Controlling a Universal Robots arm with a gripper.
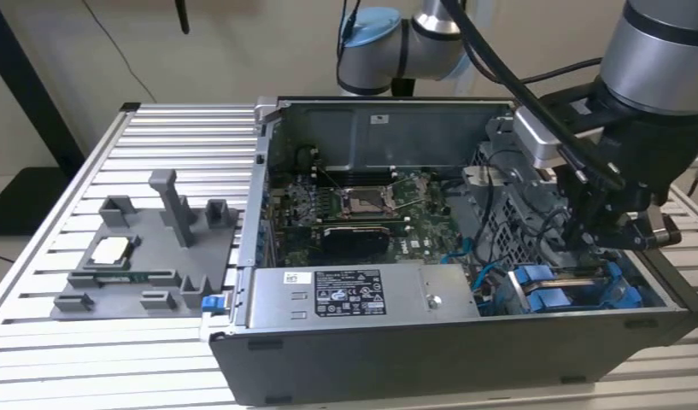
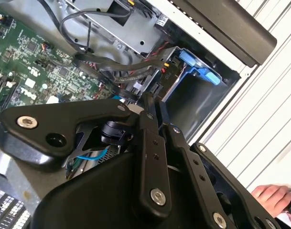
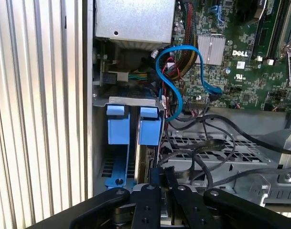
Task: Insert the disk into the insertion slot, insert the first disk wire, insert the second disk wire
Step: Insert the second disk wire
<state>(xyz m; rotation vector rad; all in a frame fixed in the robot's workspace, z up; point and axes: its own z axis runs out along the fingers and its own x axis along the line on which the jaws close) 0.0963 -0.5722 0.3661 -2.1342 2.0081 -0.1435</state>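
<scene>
Claw (image 3: 160,172) of mine (fingers closed on something) sits at the disk (image 3: 147,157) seated in the insertion slot (image 3: 131,102).

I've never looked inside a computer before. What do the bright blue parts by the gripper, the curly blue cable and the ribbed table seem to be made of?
The blue carrier bracket looks like moulded plastic: even colour, matte sheen. The blue cable seems rubbery or plastic-sheathed, since it bends in loops. The table looks like brushed aluminium slats, pale and softly reflective.

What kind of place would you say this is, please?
Probably a robotics lab bench for PC assembly: an open computer case sits on a slatted aluminium table, beside a grey fixture tray, under a robot arm.
</scene>
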